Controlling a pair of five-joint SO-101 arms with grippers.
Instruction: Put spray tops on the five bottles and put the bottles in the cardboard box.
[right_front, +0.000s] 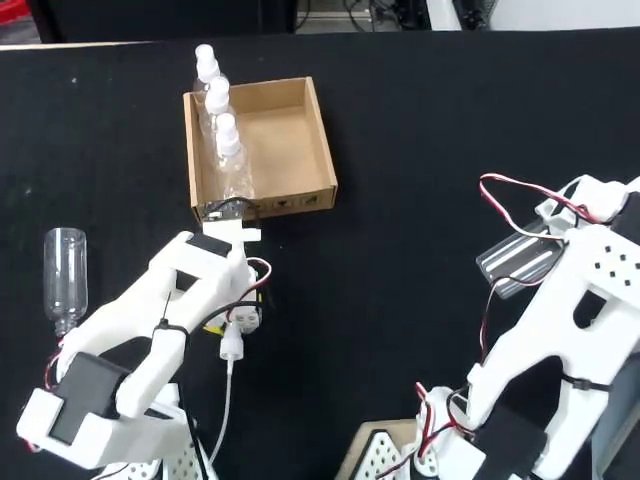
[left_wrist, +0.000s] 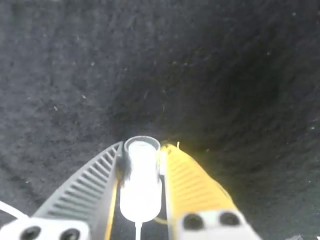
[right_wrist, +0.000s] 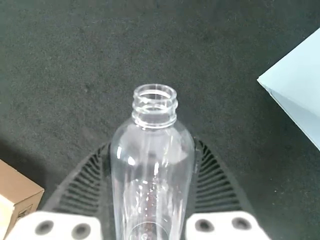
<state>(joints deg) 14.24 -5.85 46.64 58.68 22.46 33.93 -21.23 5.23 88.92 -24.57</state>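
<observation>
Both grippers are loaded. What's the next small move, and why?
Probably swing the left gripper with its spray top toward the right gripper: its bottle has a bare, open neck, and the two are far apart across the table.

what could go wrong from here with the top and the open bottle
1. The spray top trails a long thin tube. It may miss the narrow neck of the held bottle and bend.
2. The loose bottle lies on its side close to the left arm, so a swing might send it rolling.
</observation>
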